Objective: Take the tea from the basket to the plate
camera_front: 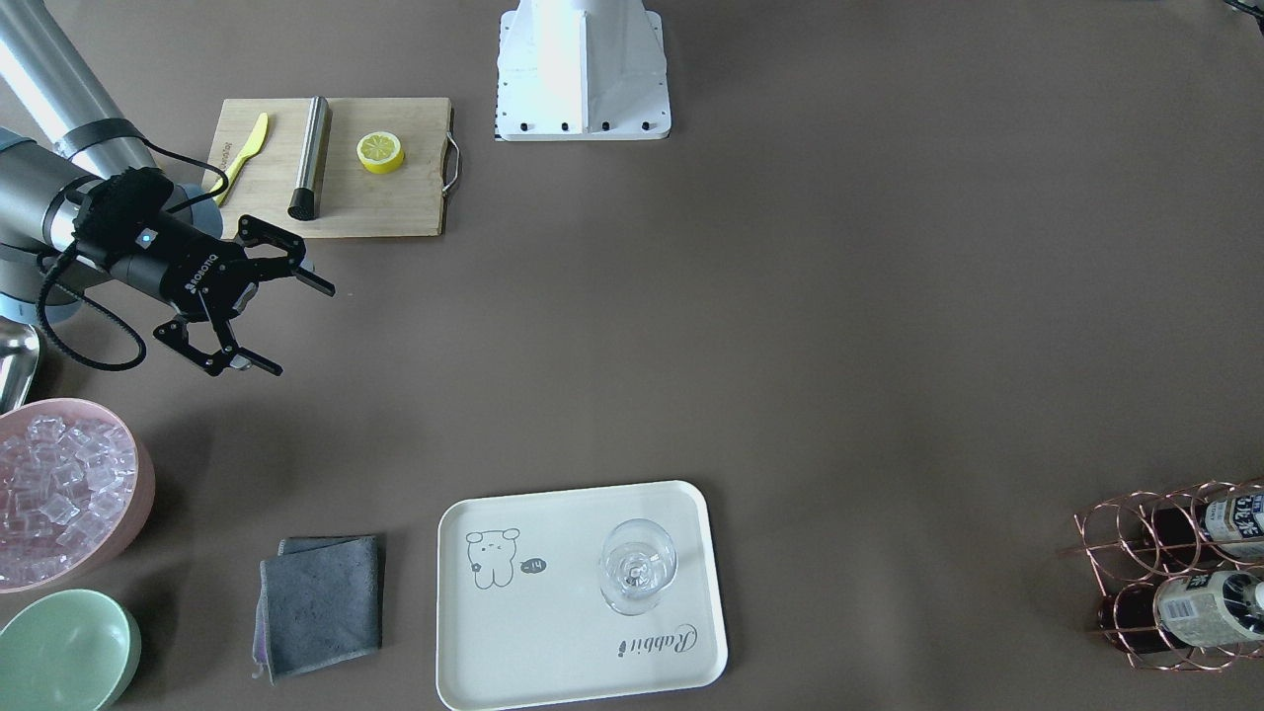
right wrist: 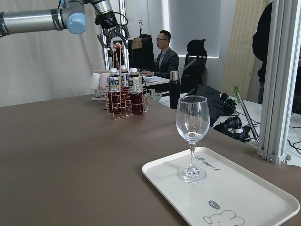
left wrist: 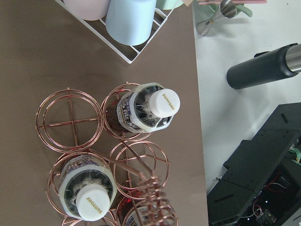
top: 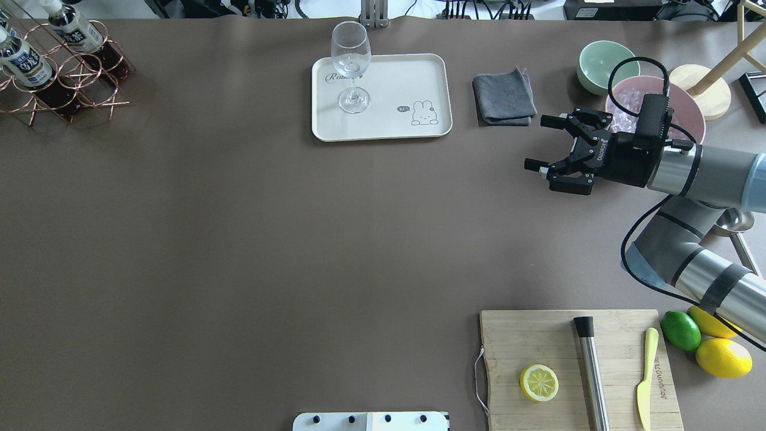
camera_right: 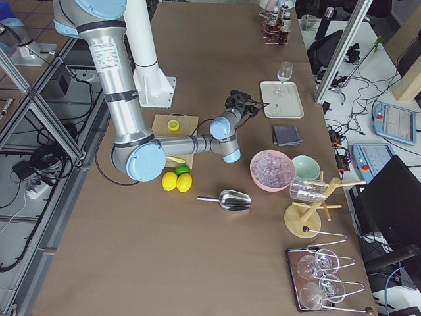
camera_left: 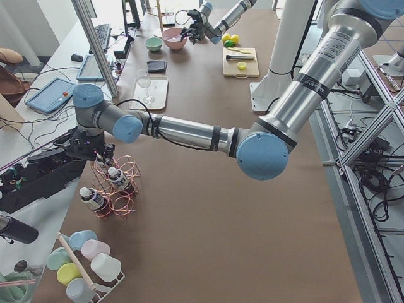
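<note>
Three tea bottles (left wrist: 150, 110) with white caps stand upright in the rose-gold wire basket (left wrist: 68, 122) at the table's far left corner (top: 66, 84). My left gripper (right wrist: 113, 40) hangs straight above the basket's tall handle, open and holding nothing; its fingers do not show in the left wrist view. The cream plate (top: 395, 78) lies at the far middle of the table and carries only a stemmed glass (top: 350, 60). My right gripper (top: 538, 142) hovers open and empty to the right of the plate, beside the pink bowl.
A grey cloth (top: 504, 97), a mint-green bowl (top: 601, 63) and a pink bowl of ice (top: 688, 114) lie right of the plate. A cutting board (top: 574, 365) holds a lemon half, knife and metal rod. A cup rack (left wrist: 127, 28) and dark flask (left wrist: 263, 70) stand near the basket.
</note>
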`<state>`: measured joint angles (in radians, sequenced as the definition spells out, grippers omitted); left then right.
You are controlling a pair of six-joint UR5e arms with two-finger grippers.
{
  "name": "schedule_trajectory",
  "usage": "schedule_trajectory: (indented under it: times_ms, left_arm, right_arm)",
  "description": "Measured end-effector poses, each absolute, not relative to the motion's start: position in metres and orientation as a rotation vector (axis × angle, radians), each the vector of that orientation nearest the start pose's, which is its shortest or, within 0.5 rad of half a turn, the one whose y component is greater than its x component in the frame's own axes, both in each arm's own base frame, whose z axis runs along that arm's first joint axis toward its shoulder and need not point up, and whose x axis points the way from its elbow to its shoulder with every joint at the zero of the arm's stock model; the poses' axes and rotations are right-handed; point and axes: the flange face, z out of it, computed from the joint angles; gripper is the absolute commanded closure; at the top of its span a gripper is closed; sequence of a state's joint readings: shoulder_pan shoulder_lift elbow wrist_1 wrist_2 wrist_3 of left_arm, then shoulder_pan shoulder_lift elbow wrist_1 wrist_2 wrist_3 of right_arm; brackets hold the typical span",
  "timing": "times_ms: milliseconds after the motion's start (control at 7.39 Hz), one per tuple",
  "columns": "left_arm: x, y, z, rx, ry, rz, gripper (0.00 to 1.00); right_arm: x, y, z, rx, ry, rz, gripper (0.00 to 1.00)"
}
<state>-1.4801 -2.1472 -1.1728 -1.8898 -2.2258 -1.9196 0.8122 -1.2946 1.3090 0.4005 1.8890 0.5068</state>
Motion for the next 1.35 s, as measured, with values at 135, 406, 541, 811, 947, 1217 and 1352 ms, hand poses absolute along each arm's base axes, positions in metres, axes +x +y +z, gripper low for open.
schedule_trajectory:
  times_ms: [135,406,541,811,947,1217,1352]
  left_arm:
    - [-0.005,-0.745,0.473,-0.322,0.834,-1.564,1.00]
    - [-0.009,-0.744,0.474,-0.323,0.836,-1.571,1.00]
    - [-0.013,-0.744,0.474,-0.320,0.839,-1.572,1.00]
    - [-0.023,-0.742,0.461,-0.295,0.865,-1.563,1.00]
    - [-0.023,-0.732,0.447,-0.274,0.893,-1.546,1.00]
    - [-0.023,-0.682,0.418,-0.256,0.925,-1.528,1.00]
    - [-0.022,-0.652,0.397,-0.267,0.916,-1.531,1.00]
  right_arm:
    - [-0.311,-0.467,0.440,1.502,-1.359,-0.478,0.00]
    - [-0.306,-0.466,0.440,1.532,-1.363,-0.474,0.00]
    - [-0.304,-0.466,0.442,1.534,-1.362,-0.473,0.00]
    - [-0.304,-0.465,0.445,1.525,-1.363,-0.479,0.00]
    - [-0.305,-0.465,0.447,1.519,-1.364,-0.483,0.00]
    - [-0.317,-0.464,0.440,1.513,-1.383,-0.496,0.00]
    - [-0.321,-0.464,0.436,1.514,-1.392,-0.500,0.00]
